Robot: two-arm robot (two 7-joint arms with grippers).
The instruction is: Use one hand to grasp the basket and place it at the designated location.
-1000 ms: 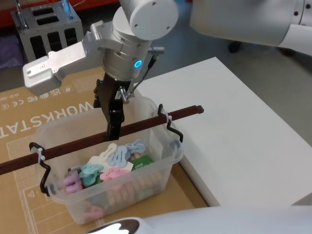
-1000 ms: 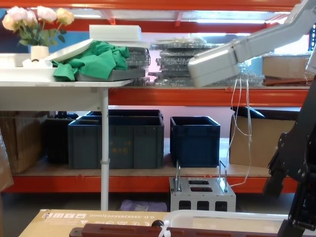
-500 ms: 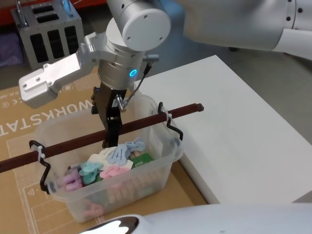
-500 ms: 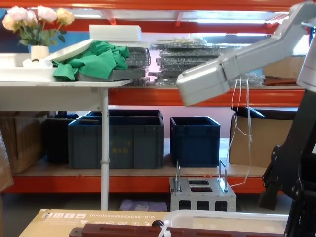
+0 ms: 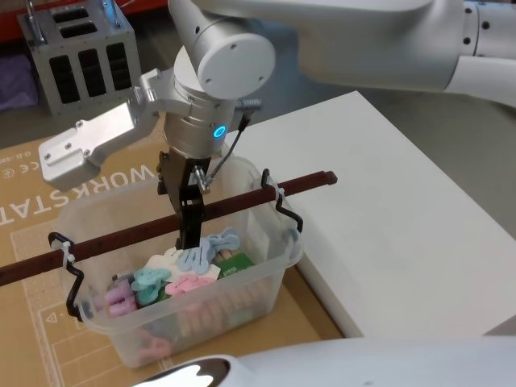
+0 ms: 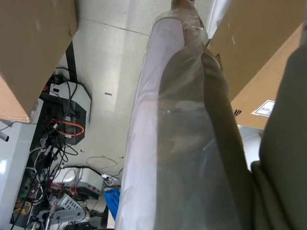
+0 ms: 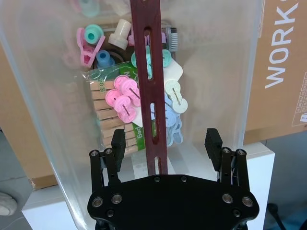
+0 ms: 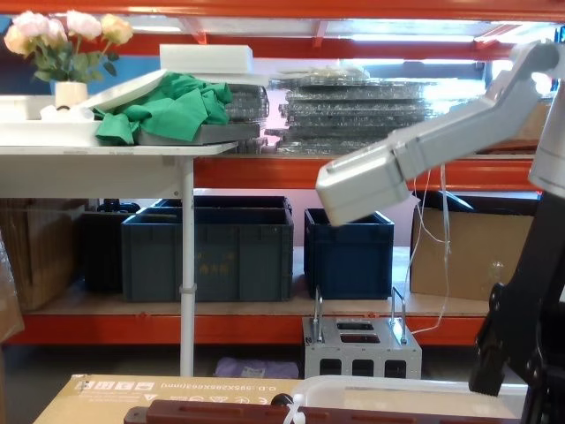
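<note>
The basket (image 5: 270, 270) sits on the cardboard sheet (image 5: 32, 201), just beside the white table (image 5: 387, 210). Your right gripper (image 7: 165, 143) straddles the bar handle (image 5: 242, 201), spread wide and gripping nothing. You're at the grasp step: close squarely on the bar, then lift level. Your left arm (image 5: 242, 367) is parked low.

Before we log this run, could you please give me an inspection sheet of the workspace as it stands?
Surface: brown cardboard sheet under the basket; white table adjoining on the right.
Job's things: basket upright on the cardboard, its handle tied across the rim; pastel and wooden pegs inside.
Clutter: grey metal box beyond the cardboard.
Grippers: right gripper open, fingers straddling the handle without touching it.
Cables: thin cable at the right wrist; white cords hanging by the shelving.
Surroundings: orange shelving, dark blue crates, green cloth, flowers.
</note>
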